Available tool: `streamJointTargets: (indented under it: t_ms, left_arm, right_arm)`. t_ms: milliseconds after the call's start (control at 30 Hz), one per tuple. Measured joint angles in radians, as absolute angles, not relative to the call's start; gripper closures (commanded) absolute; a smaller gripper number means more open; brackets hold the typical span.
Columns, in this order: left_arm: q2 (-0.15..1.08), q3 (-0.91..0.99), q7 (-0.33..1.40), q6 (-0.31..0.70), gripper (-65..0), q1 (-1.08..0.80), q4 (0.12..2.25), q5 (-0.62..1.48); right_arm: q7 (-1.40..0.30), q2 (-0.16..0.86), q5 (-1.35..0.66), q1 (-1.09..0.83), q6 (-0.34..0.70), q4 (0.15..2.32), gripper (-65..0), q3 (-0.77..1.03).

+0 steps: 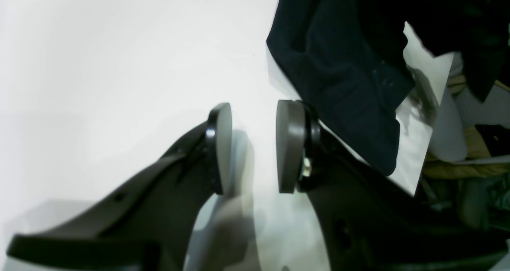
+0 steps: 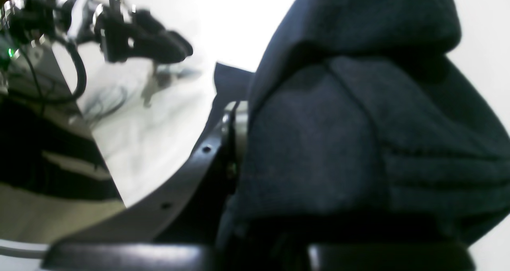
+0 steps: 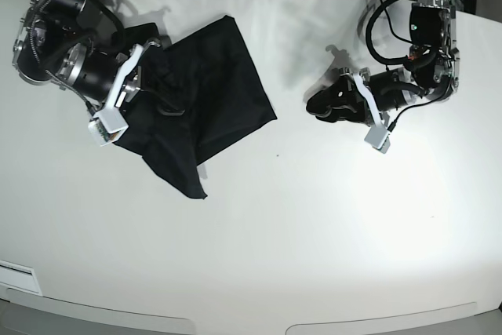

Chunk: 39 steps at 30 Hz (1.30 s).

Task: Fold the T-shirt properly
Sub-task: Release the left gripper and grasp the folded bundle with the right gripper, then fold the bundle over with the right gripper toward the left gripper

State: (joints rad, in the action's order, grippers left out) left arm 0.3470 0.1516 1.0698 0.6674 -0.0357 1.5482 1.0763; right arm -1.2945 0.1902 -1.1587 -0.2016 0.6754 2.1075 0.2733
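T-shirt: a large plain black short-sleeved T-shirt of soft matte cloth (image 3: 205,93) lies partly folded and rumpled in the upper left of the base view, one corner reaching toward the frame's centre and a narrow tail trailing down and to the right.
Table: a broad white matte tabletop (image 3: 314,233) fills most of the base view; the shirt rests on its upper left part.
Right gripper: the black two-fingered right gripper (image 3: 163,96), on the left of the base view, sits at the shirt's left edge with its jaws pinched together on a bunched fold of the cloth (in the right wrist view the dark fabric (image 2: 358,135) drapes over the fingers and hides their tips, filling the frame's right half).
Left gripper: the black left gripper with flat grey pads (image 1: 253,147) hangs over bare table, its jaws spread apart with white tabletop showing between them and nothing in them; in the base view it (image 3: 318,106) sits right of centre, well apart from the shirt's nearest corner.
Left wrist view: the shirt (image 1: 342,75) shows in the upper right of the frame, its edge just beyond the right-hand pad.
Cables: black cables (image 3: 384,33) loop beside the arm in the upper right of the base view.
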Motion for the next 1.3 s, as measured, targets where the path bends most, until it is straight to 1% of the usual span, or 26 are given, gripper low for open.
streamJointTargets:
  t_ms: [33, 67, 133, 167, 200, 233, 333, 400, 500, 667, 767, 900, 967, 1067, 1133, 1200, 1300]
  left_arm:
    - [0.347, 0.152, 1.07, 0.667, -21.0, -0.036, 1.548, 1.076]
    - [0.347, 0.152, 1.07, 0.667, -21.0, -0.036, 1.548, 1.077]
    - [0.347, 0.152, 1.069, 0.667, -21.0, -0.036, 1.548, 1.076]
    - [0.348, 0.152, 1.069, 0.667, -21.0, -0.036, 1.548, 1.076]
    - [0.349, 0.152, 1.068, 0.667, -21.0, -0.035, 1.548, 1.076]
    - [0.35, 0.152, 1.066, 0.667, -21.0, -0.033, 1.548, 1.076]
    - [0.363, 0.152, 1.061, 0.667, -21.0, -0.022, 1.548, 1.069]
    - [0.367, 0.152, 1.056, 0.667, -21.0, -0.014, 1.548, 1.061]
    - [0.369, 0.152, 1.047, 0.667, -21.0, -0.017, 1.548, 1.061]
    - [0.372, 0.152, 1.044, 0.667, -21.0, -0.017, 1.548, 1.061]
    - [0.372, 0.152, 1.044, 0.667, -21.0, -0.016, 1.548, 1.061]
    - [0.371, 0.152, 1.044, 0.667, -21.0, -0.016, 1.548, 1.061]
    - [0.372, 0.152, 1.044, 0.667, -21.0, -0.016, 1.548, 1.061]
    - [0.371, 0.152, 1.044, 0.667, -21.0, -0.016, 1.548, 1.061]
    - [0.372, 0.152, 1.044, 0.667, -21.0, -0.016, 1.548, 1.061]
    - [0.372, 0.152, 1.043, 0.667, -21.0, -0.016, 1.548, 1.061]
    - [0.372, 0.152, 1.043, 0.667, -21.0, -0.016, 1.548, 1.061]
  right_arm:
    - [-1.294, 0.185, -1.134, -0.202, 0.675, 2.107, -1.8, 0.246]
    - [-1.291, 0.185, -1.112, -0.202, 0.675, 2.106, -9.5, 0.215]
    - [-1.266, 0.185, -1.068, -0.202, 0.675, 2.099, -30.2, 0.145]
    - [-1.243, 0.186, -1.032, -0.202, 0.676, 2.096, -39.4, 0.106]
    - [-1.219, 0.191, -0.997, -0.201, 0.678, 2.096, -45.7, 0.067]
    - [-1.188, 0.201, -0.954, -0.199, 0.685, 2.096, -48.3, 0.03]
    - [-1.162, 0.239, -0.815, -0.16, 0.696, 2.095, -48.2, -0.065]
    - [-1.161, 0.26, -0.793, -0.131, 0.693, 2.095, -48.2, -0.107]
    - [-1.155, 0.266, -0.801, -0.122, 0.693, 2.095, -48.2, -0.156]
    - [-1.159, 0.265, -0.957, -0.124, 0.693, 2.095, -47.8, -0.246]
    - [-1.159, 0.262, -0.946, -0.125, 0.693, 2.095, -47.8, -0.291]
    - [-1.123, 0.243, -0.818, -0.116, 0.693, 2.095, -47.8, -0.347]
    - [-1.054, 0.244, -0.723, -0.113, 0.698, 2.095, -47.8, -0.375]
    - [-0.948, 0.244, -0.52, -0.113, 0.7, 2.095, -47.8, -0.412]
    - [-0.889, 0.245, -0.43, -0.113, 0.696, 2.095, -47.8, -0.427]
    - [-0.864, 0.247, -0.419, -0.112, 0.693, 2.095, -47.8, -0.452]
    - [-0.859, 0.246, -0.476, -0.112, 0.693, 2.094, -47.8, -0.53]
